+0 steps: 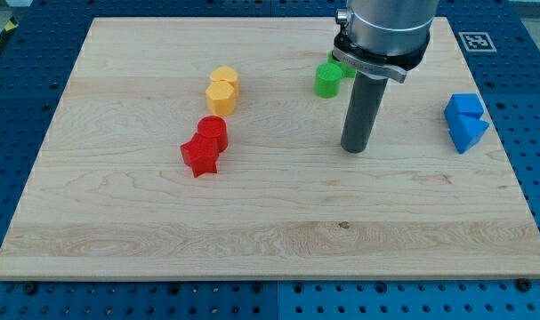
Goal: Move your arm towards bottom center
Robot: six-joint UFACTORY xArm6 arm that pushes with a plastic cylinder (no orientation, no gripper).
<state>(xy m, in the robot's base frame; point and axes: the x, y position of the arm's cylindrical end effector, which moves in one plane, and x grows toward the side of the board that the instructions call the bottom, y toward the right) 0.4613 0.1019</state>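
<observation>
My tip rests on the wooden board, right of centre. Above it and a little to the left sits a green block, with a second green block behind it mostly hidden by my arm. Two blue blocks lie at the view's right: a cube-like one and a triangular one. Two yellow blocks, a hexagon and another, lie left of centre near the top. Below them are a red cylinder and a red star, touching.
The board lies on a blue perforated table. A black-and-white marker tag is at the board's top right corner. The arm's metal body hangs over the board's top right.
</observation>
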